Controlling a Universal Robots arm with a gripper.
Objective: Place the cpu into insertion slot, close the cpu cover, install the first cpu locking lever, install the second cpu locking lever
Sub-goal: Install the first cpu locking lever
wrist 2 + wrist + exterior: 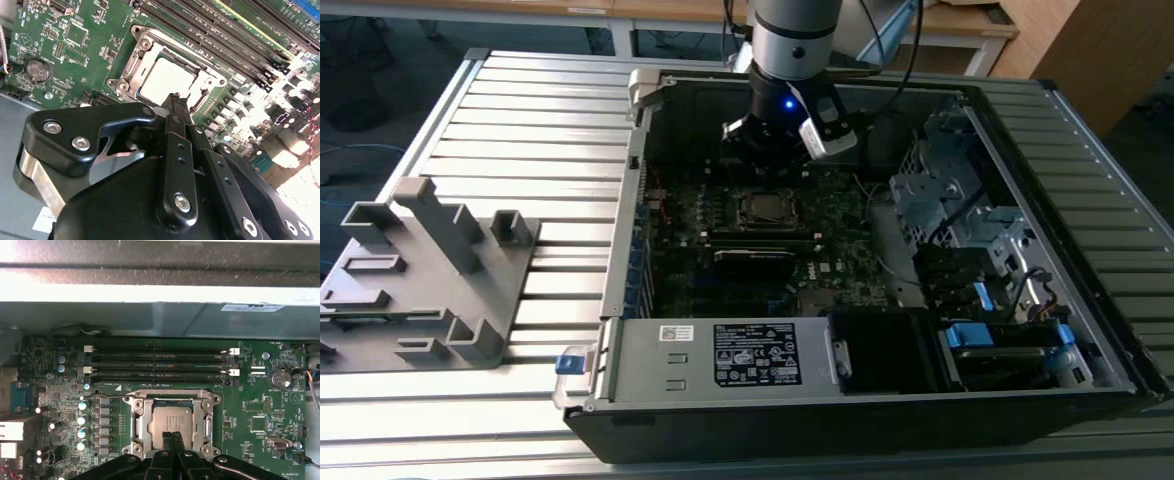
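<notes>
The cpu (172,421) lies flat in the insertion slot (215,399) on the green motherboard, its grey metal top showing. The silver cpu cover (136,422) lies down flat around it, framing the chip through its window. A thin wire lever (107,396) runs along one side of the socket. My gripper (172,441) hovers just above the socket's edge, fingers shut together with nothing between them. In the second wrist view the gripper (175,100) tip points at the rim beside the cpu (162,80). In the exterior view the gripper (771,168) hangs inside the open case over the cpu (765,207).
Long black memory slots (160,362) run beside the socket, and a coin battery (280,378) sits near the board's corner. The case walls, a power supply (720,355) and drive cage (947,190) close in around the board. A grey fixture (420,270) stands at the exterior view's left.
</notes>
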